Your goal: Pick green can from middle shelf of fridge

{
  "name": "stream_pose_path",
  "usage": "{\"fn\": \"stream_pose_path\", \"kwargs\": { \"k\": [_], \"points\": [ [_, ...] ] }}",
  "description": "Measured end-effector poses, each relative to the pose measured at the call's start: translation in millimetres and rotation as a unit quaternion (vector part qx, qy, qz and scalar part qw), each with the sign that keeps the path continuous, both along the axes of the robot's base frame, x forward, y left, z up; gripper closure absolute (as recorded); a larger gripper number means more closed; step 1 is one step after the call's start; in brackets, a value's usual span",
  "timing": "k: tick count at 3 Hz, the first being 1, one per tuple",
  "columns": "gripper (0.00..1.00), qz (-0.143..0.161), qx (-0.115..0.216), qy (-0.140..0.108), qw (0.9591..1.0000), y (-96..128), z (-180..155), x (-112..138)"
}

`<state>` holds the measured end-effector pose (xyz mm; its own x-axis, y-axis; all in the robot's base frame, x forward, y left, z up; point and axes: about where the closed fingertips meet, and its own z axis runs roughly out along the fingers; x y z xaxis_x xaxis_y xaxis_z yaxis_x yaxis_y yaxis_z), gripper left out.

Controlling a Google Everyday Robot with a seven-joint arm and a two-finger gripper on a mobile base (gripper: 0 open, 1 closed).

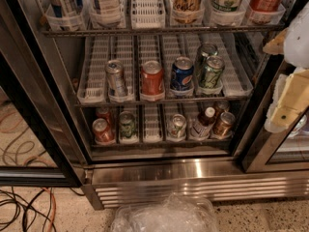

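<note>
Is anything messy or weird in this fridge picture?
Yes: crumpled clear plastic lies on the floor in front of the fridge, like litter. The green can stands upright. The gripper is at the right edge.

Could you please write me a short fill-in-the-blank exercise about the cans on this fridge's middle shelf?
1. The green can stands just right of the ___ Pepsi can.
2. The can just left of the Pepsi can is ___.
3. The gripper is at the picture's ___ edge, outside the middle shelf.
Missing words: blue; red; right.
</note>
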<state>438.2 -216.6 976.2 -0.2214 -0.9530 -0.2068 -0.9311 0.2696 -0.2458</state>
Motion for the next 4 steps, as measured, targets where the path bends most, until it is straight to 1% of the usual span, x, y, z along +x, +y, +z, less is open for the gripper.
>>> {"fn": "stream_pose_path", "kwargs": {
  "k": [1, 2, 3, 4],
  "points": [
    [0.0, 0.0, 0.0, 0.0, 1.0, 0, 0, 0],
    [0.0, -0.014, 0.024, -0.018, 0.9994, 2, -5, 6],
    [0.0, -0.049, 0.086, -0.036, 0.9945, 5, -30, 12],
    [0.0, -0.094, 0.136, -0.052, 0.985, 18, -63, 22]
  ]
}}
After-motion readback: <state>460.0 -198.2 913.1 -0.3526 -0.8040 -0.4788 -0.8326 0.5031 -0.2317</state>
